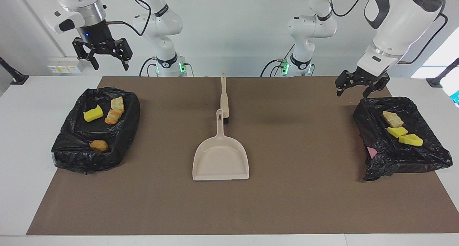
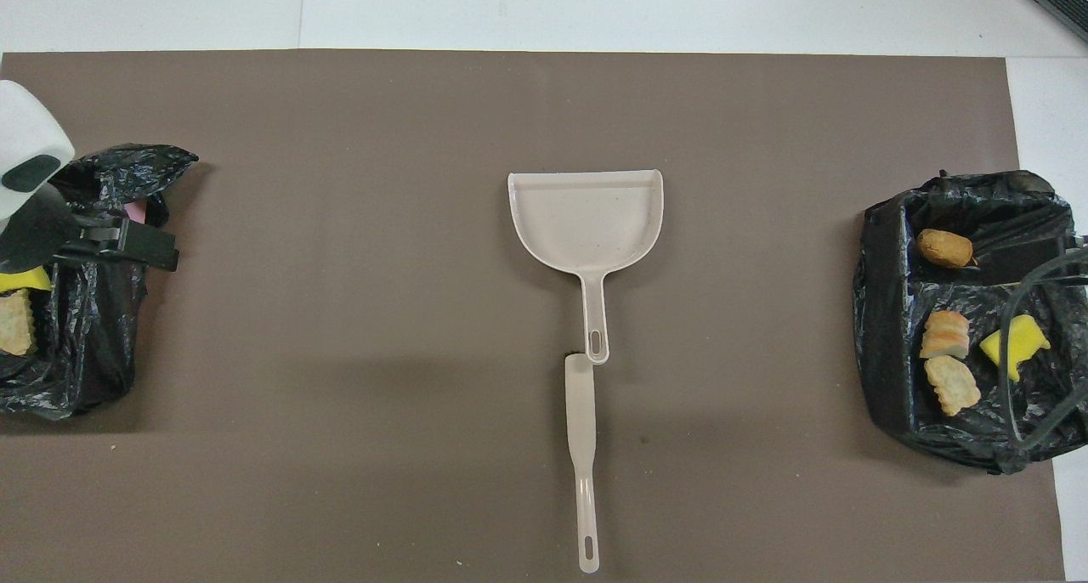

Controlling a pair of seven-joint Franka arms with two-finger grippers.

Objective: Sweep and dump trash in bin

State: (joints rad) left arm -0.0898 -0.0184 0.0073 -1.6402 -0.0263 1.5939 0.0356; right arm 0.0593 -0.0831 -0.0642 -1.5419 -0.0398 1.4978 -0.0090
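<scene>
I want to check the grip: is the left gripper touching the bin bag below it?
Apart. The facing view shows the left gripper raised, with bare mat between it and the bin bag.

A plain brown mat point(image 1: 287, 203) covered a white table point(image 1: 21, 138). A beige dustpan point(image 1: 220, 163) and a matching beige brush point(image 1: 224, 97) lay on it. Two bins lined with glossy black bags point(image 1: 71, 156) point(image 1: 401, 160) held trash point(image 1: 93, 114): bright yellow, pale beige and orange-brown lumps. The arms were white with dark grey joints, their grippers point(image 1: 102, 57) point(image 1: 360, 88) black.
</scene>
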